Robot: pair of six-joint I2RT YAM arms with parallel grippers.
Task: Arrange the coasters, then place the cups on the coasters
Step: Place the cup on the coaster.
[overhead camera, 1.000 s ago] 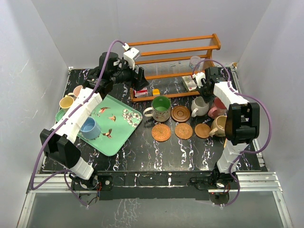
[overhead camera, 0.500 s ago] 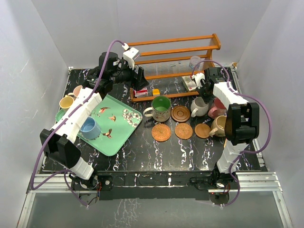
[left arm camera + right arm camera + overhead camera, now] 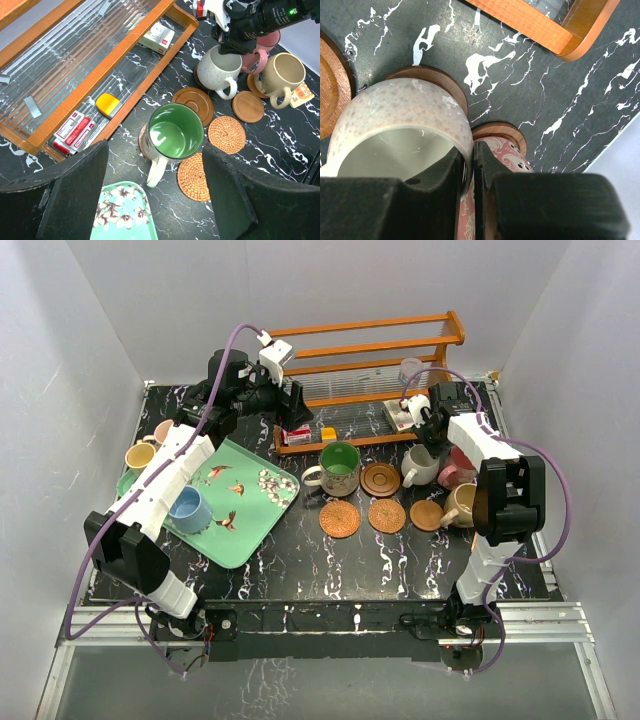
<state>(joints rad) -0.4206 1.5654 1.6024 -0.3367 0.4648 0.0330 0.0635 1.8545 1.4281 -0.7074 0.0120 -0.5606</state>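
Cream speckled mug (image 3: pixel 395 115), rim in right gripper's (image 3: pixel 468 156) pinch; left gripper (image 3: pixel 155 150) wide apart

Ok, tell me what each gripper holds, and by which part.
The right gripper pinches the cream mug by its rim wall, one finger inside, one outside. The left gripper holds nothing.

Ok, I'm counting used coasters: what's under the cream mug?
A dark brown wooden coaster: only its rim shows past the cream mug. The rest of the disc, and whether the mug rests flat on it, is hidden by the mug.
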